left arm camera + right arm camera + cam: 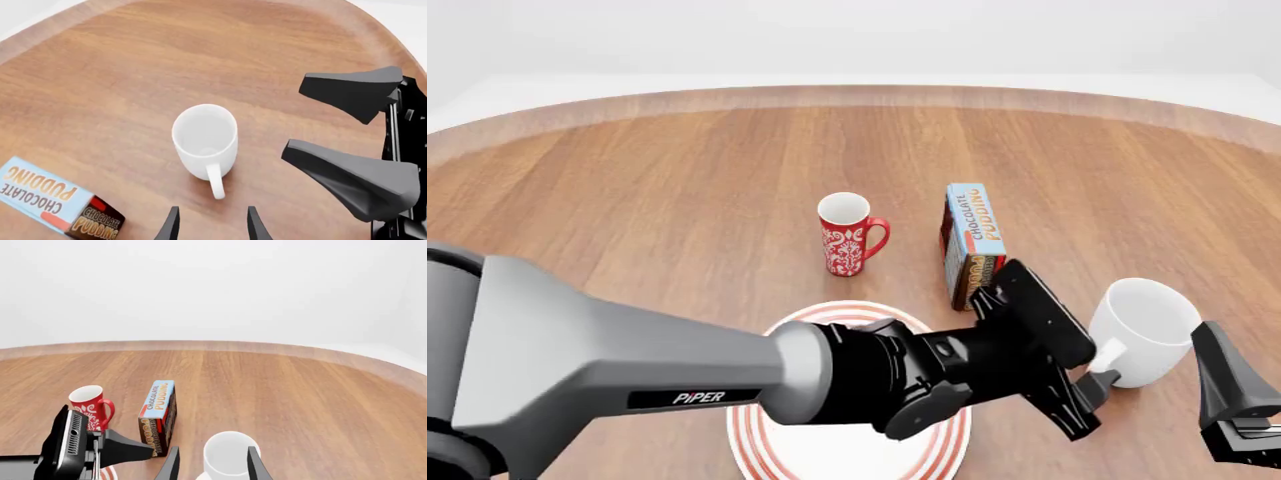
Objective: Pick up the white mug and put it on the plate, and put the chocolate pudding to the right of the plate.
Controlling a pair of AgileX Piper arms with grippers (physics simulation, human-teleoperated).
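Note:
The white mug [1148, 328] stands upright on the table at the right, its handle [215, 182] pointing at my left gripper [212, 226]. That gripper is open, its tips just short of the handle and touching nothing. My right gripper [212, 466] is also open beside the white mug [227, 456], a little apart from it; one of its fingers [1225, 385] shows at the front right. The chocolate pudding [972, 240] lies on edge left of the mug. The plate [827, 318] lies at the front, mostly hidden under my left arm.
A red patterned mug [850, 235] stands behind the plate, left of the pudding box. The rectangular wooden table's far edge [854, 95] runs straight across the back. My left arm [627, 370] crosses the front of the table from the left.

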